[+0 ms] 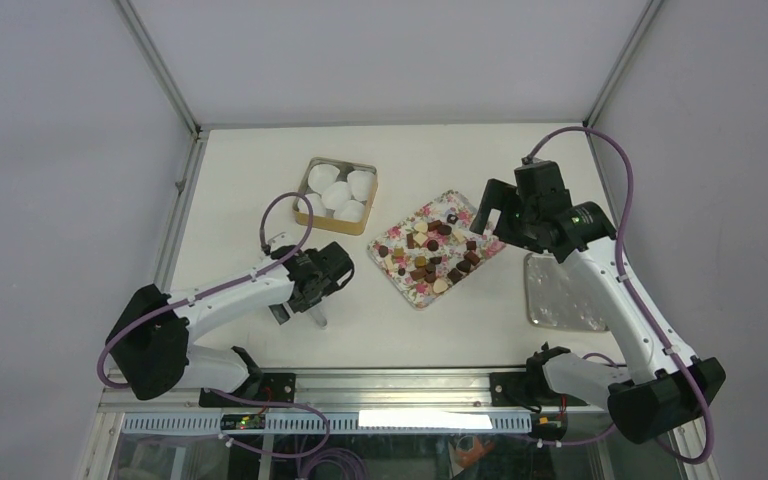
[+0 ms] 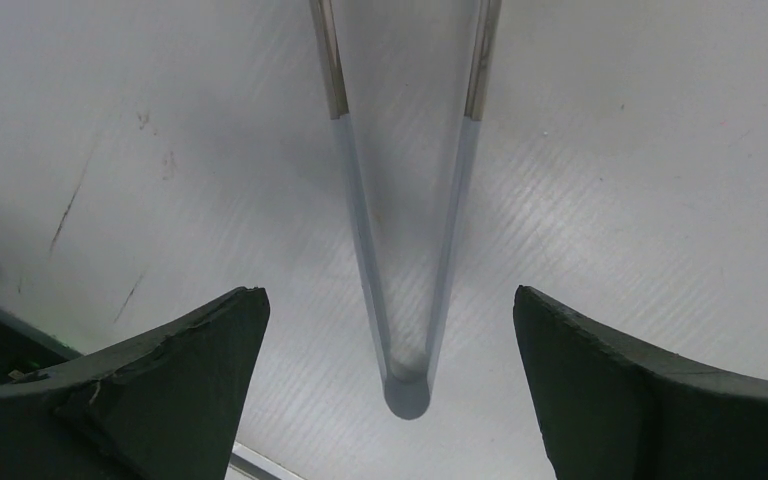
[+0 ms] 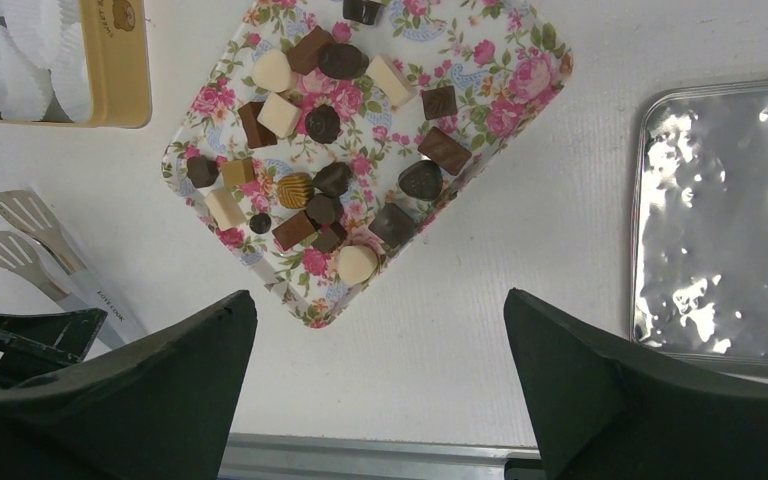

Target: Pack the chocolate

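Observation:
The chocolate, several small dark, brown, tan and cream pieces, lies on a pink-flowered tray in the middle of the table. In the right wrist view the chocolate fills the tray just ahead of my right gripper. The right gripper is open and empty, held above the tray's right end. My left gripper is open, low over metal tongs. In the left wrist view the tongs lie on the table between the open fingers of the left gripper, untouched.
A yellow box with white pleated paper cups stands left of the tray; it also shows in the right wrist view. A silver lid lies right of the tray. The tongs' flat ends point toward the box.

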Available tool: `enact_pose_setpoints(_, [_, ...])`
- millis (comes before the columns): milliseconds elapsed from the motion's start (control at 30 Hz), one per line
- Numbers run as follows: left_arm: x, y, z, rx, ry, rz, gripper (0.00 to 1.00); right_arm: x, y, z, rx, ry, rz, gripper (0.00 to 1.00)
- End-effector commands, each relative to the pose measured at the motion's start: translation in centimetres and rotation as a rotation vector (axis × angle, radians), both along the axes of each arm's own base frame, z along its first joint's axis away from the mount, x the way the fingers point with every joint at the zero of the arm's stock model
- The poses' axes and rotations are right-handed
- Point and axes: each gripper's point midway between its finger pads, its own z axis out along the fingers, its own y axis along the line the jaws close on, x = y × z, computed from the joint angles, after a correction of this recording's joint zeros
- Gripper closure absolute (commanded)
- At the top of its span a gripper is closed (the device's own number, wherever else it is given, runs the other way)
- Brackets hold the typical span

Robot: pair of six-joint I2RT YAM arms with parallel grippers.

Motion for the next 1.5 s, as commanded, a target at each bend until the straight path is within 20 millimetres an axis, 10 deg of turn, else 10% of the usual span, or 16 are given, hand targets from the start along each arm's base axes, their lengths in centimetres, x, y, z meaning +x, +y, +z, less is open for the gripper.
enact_pose_setpoints(0, [1.2,0.0,-1.3,-0.004,-0.073,-0.015,0.01,0.3,0.5,1.5,0.048,-0.055,0.004,0.01])
enact_pose_setpoints(433, [2.0,0.6,-5.7,-0.154,-0.017,-0.023,0.17,-0.2,0.7,1.1,0.078,-0.039,-0.013,0.01])
enact_pose_setpoints(1100, [3.7,1.7,-6.5,-0.083,0.043,-0.048,0.36,-0.6,0.3,0.9,0.072,-0.033,-0.029,0.01])
enact_pose_setpoints(1400, [4.5,2.2,-5.3,-0.038,0.042,-0.111,1.00,-0.8,0.0,1.2,0.067,-0.041,-0.039,0.01])
enact_pose_setpoints(1467, [4.9,2.1,-3.6,-0.023,0.033,-0.167,1.00,-0.9,-0.2,1.4,0.062,-0.046,-0.044,0.01])
